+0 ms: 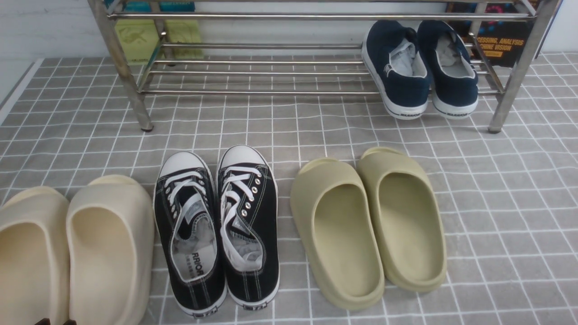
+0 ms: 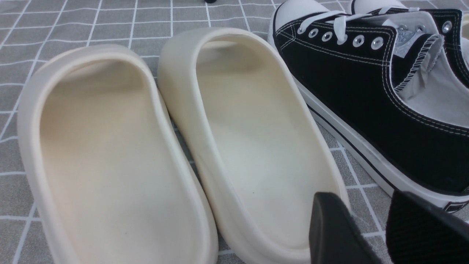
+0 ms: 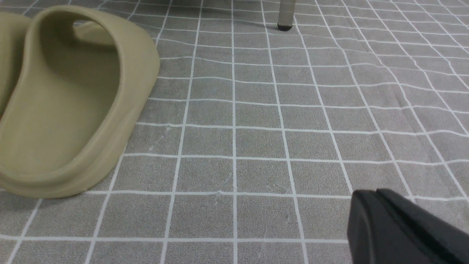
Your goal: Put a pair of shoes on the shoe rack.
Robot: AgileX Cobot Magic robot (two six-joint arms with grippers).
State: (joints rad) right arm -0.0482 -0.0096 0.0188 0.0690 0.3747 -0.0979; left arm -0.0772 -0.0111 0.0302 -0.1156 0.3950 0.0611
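sitting on the rack (image 1: 271, 72) at its right end, the navy shoes (image 1: 420, 67) hang their heels over the front bar; a nudge could tip them off. left gripper (image 2: 370, 231) is parted and empty above the cream slides (image 2: 176, 146); right gripper (image 3: 399, 227) is closed on nothing. grey gridded mat (image 1: 496, 180), white wall behind.

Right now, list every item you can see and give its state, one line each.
Navy slip-on shoes: side by side on the rack's lower tubes, heels overhanging the front.
Shoe rack: upright, bare apart from the navy pair.
Black lace-up sneakers: on the floor, laced.
Olive slides: on the floor, side by side.
Cream slides: on the floor, side by side.
Left gripper: jaws apart, empty.
Right gripper: jaws shut, empty.
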